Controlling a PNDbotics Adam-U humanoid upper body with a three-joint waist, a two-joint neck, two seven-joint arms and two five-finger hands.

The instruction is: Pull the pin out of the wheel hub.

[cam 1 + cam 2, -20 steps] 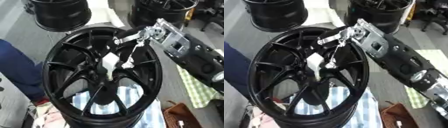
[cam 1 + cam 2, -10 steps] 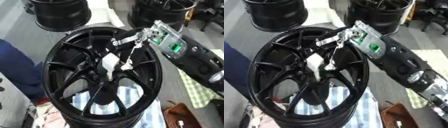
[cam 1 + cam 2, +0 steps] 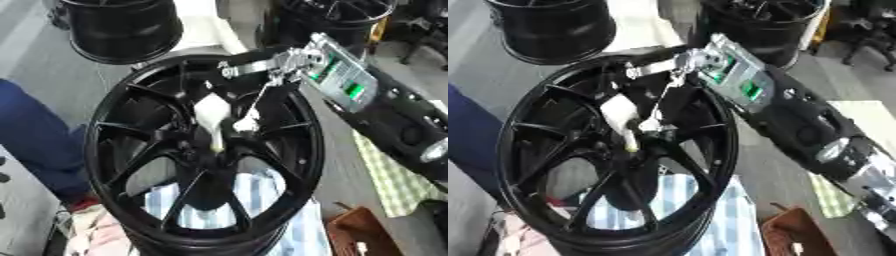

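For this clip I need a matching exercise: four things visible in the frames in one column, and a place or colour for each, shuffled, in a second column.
Things:
1. wheel hub
2. pin
3. right hand
4. striped cloth

Descriptions:
A. silver, reaching in from the upper right over the rim
B. blue and white, lying under the wheel
C. pale, standing at the centre of the spokes
D. black, multi-spoke, filling the middle of the view

Pairs: 1-D, 2-C, 3-A, 4-B
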